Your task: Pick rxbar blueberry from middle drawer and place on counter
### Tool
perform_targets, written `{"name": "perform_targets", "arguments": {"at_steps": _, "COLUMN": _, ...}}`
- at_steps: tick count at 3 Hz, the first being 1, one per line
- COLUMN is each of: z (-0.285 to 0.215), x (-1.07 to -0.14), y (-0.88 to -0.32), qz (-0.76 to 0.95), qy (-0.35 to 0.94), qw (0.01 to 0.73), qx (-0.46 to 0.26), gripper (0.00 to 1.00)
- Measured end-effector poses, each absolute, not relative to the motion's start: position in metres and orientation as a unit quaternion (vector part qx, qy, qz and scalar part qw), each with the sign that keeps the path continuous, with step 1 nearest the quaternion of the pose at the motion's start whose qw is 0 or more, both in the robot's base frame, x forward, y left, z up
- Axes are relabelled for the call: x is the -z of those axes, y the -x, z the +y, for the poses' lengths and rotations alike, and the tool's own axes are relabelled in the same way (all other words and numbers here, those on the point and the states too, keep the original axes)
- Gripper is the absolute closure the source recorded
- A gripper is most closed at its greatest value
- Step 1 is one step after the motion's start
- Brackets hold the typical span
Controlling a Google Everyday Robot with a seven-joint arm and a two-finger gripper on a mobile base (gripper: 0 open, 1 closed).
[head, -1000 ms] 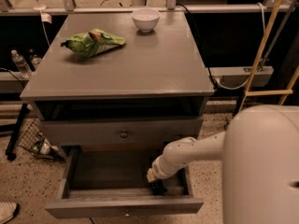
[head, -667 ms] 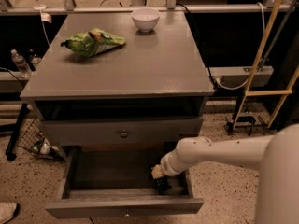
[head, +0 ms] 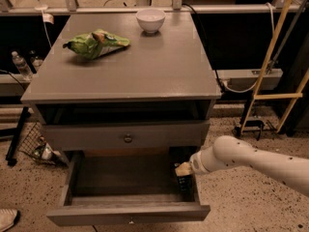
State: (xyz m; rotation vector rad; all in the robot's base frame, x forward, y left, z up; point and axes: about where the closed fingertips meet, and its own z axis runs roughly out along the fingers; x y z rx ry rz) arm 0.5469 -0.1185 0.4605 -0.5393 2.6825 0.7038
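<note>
The middle drawer is pulled out at the bottom of the grey cabinet, its dark floor showing. My white arm comes in from the right and my gripper is down at the drawer's right inner side. A dark object sits right under the gripper against the right wall; I cannot tell whether it is the rxbar blueberry or the gripper's own fingers. The counter is the cabinet's broad grey top, well above the gripper.
A green snack bag and a white bowl sit on the counter's far part. A closed drawer front with a round knob is above the open drawer. A yellow ladder stands at the right; a wire basket at lower left.
The arm has drawn back to the right and now shows as a slimmer forearm. The gripper stays at the drawer's right inner side, shifted a little rightward.
</note>
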Motion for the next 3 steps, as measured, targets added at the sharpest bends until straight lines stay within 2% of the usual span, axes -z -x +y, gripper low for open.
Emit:
{"name": "perform_targets", "arguments": {"at_steps": 1, "z": -0.118, "x": -0.460, "y": -0.547, "qz": 0.938, "qy": 0.189, "qw": 0.157, "qx": -0.246, "gripper": 1.00}}
{"name": "perform_targets", "arguments": {"at_steps": 3, "z": -0.123, "x": -0.509, "y": -0.537, "qz": 0.931, "qy": 0.189, "qw": 0.218, "qx": -0.223, "gripper": 1.00}}
